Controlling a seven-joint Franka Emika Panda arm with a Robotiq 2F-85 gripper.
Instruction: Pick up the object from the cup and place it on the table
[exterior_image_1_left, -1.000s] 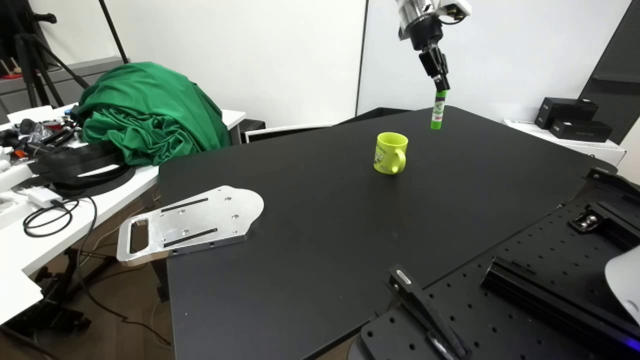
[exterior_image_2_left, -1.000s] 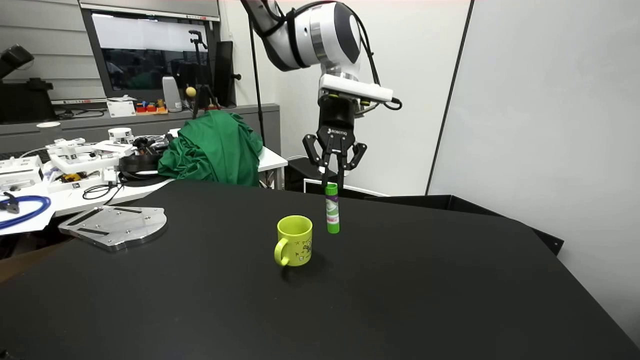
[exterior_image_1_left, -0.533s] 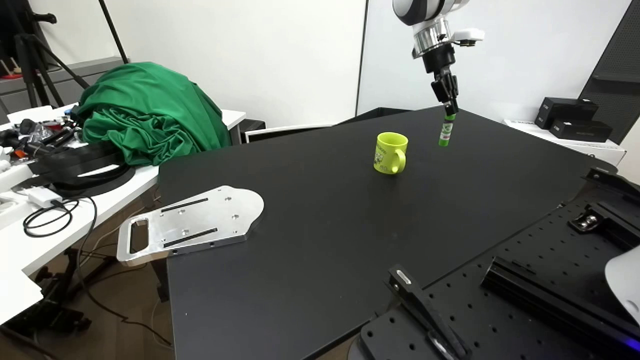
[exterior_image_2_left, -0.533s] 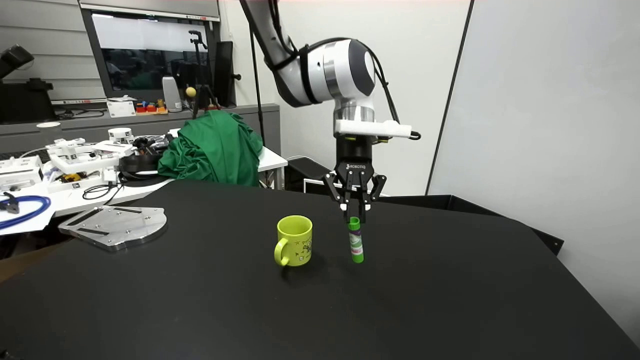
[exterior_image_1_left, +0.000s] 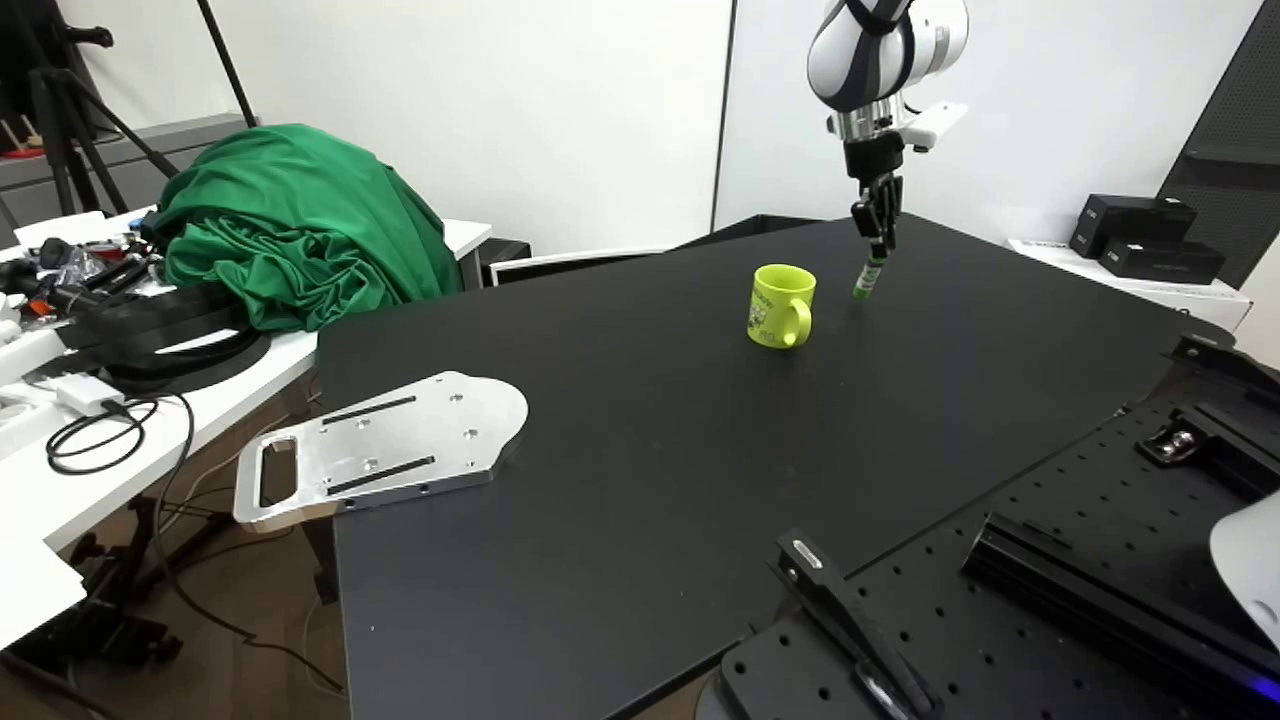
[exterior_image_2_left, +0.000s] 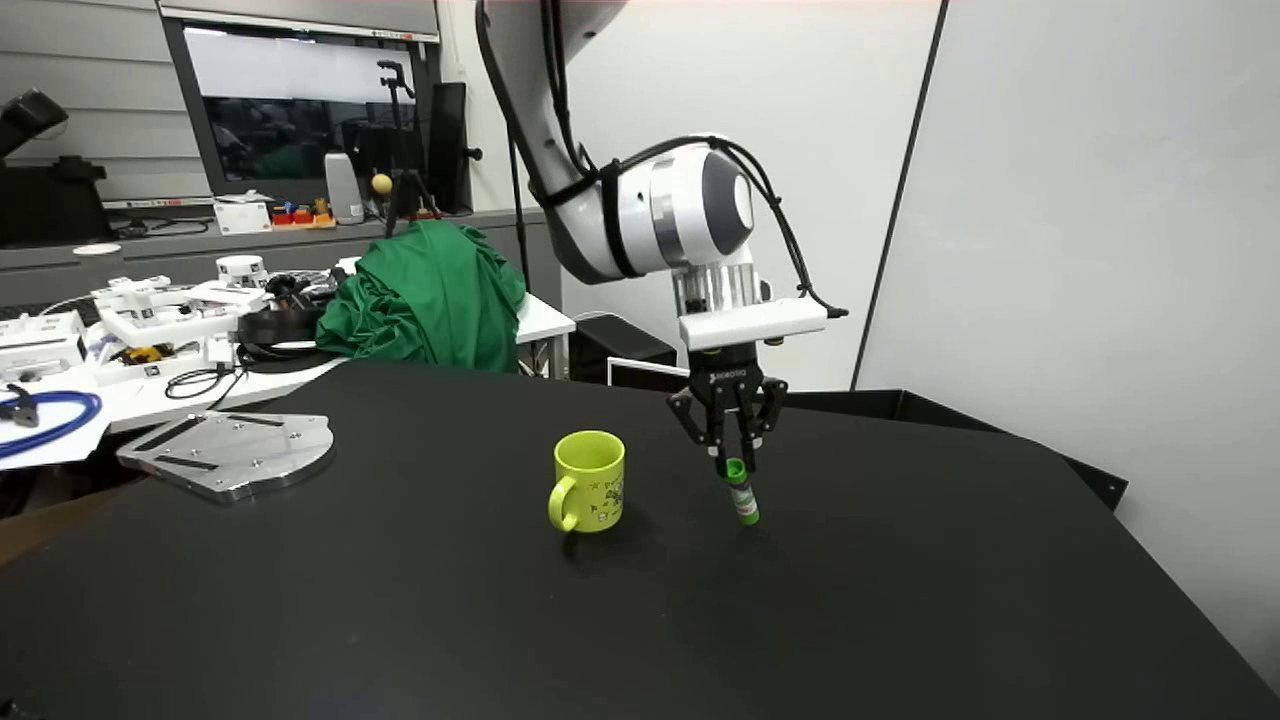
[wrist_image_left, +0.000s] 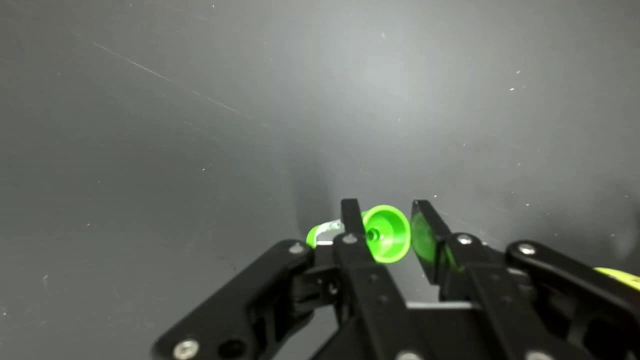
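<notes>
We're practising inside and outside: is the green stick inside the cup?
No: in an exterior view the green stick, top end between the fingers, is outside the cup and apart from it.

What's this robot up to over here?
A robot arm is handling a small green stick, with its upper end between the fingers of the gripper. The stick is out of the lime-green cup, which stands upright on the black table. Tilted and beside the cup, the stick is at or near the table, probably to be set down. I can't tell whether it touches yet or is firmly gripped.
</notes>
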